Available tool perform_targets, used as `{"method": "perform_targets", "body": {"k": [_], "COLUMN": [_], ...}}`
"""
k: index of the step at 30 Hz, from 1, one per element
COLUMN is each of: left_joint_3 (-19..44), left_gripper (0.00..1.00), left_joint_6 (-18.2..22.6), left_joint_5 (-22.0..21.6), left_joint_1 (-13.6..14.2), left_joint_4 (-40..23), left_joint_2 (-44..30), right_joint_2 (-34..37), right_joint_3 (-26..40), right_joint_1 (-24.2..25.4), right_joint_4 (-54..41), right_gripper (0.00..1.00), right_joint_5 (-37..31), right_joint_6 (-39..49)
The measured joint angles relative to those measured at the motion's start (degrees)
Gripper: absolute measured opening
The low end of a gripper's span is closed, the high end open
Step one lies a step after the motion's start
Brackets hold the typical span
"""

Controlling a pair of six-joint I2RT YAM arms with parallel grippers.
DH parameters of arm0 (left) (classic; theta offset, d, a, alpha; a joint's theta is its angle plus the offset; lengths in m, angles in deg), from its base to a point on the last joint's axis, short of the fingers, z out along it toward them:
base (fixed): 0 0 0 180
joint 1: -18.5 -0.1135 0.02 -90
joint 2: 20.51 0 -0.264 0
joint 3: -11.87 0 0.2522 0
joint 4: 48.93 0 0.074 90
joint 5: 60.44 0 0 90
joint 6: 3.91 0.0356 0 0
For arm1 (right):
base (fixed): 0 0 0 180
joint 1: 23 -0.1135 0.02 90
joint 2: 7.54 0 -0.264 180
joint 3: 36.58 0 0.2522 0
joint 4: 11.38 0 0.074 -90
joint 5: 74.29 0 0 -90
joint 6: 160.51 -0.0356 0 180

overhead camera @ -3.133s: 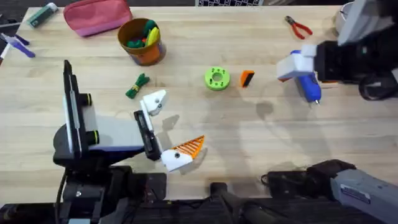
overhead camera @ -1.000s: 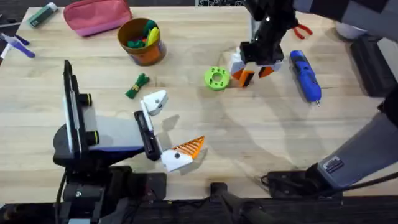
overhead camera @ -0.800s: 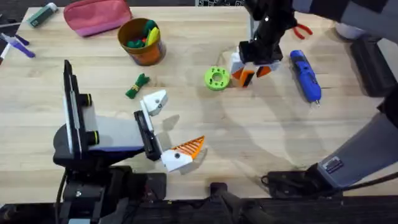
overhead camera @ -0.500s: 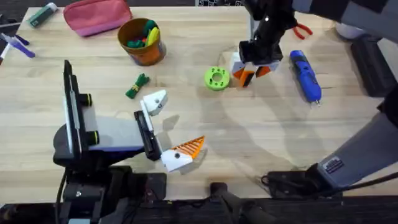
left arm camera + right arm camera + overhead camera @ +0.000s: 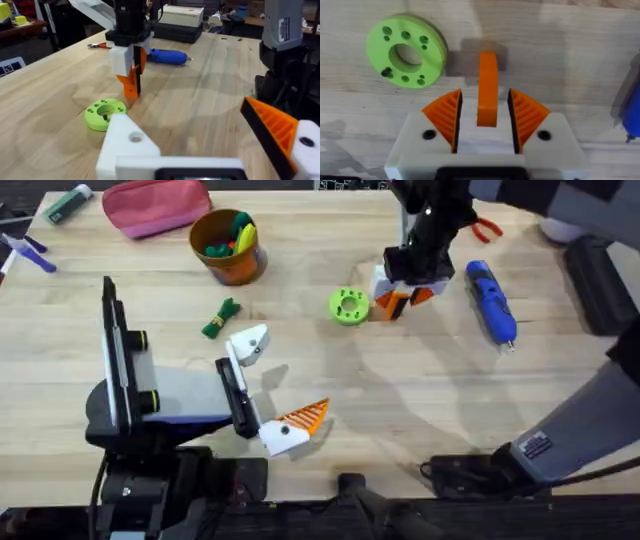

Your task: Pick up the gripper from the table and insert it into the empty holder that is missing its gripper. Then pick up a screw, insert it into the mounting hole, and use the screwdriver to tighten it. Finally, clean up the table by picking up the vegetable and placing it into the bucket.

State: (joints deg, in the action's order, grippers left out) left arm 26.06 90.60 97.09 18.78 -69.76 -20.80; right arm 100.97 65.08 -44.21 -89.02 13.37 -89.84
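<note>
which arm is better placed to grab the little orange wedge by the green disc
The right. Its hand is already down over the small orange ribbed wedge, one finger on each side, beside the green round disc. The left hand sits back near its base, missing one orange tip.

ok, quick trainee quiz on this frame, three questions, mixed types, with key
1. True or false: the right gripper has its jaws open on either side of the orange wedge.
2. What lies on the table next to that wedge? A) green disc B) red pliers C) pink pouch
3. Fill in: the toy vegetable is not in the bucket yet; it lies on the ___.

Key: 1 true; 2 A; 3 table.
</note>
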Motion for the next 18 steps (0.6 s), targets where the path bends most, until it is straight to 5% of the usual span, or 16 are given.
{"method": "perform_targets", "body": {"k": [18], "left_joint_3": [0.0], "left_gripper": [0.985], "left_joint_6": [0.0], "left_joint_5": [0.0], "left_joint_1": [0.0], "left_joint_4": [0.0], "left_joint_2": [0.0], "right_joint_2": [0.0], "right_joint_3": [0.0], "right_joint_1": [-0.2], "right_joint_4": [0.0], "right_gripper": [0.466], "right_joint_5": [0.0], "right_joint_6": [-1.4]}}
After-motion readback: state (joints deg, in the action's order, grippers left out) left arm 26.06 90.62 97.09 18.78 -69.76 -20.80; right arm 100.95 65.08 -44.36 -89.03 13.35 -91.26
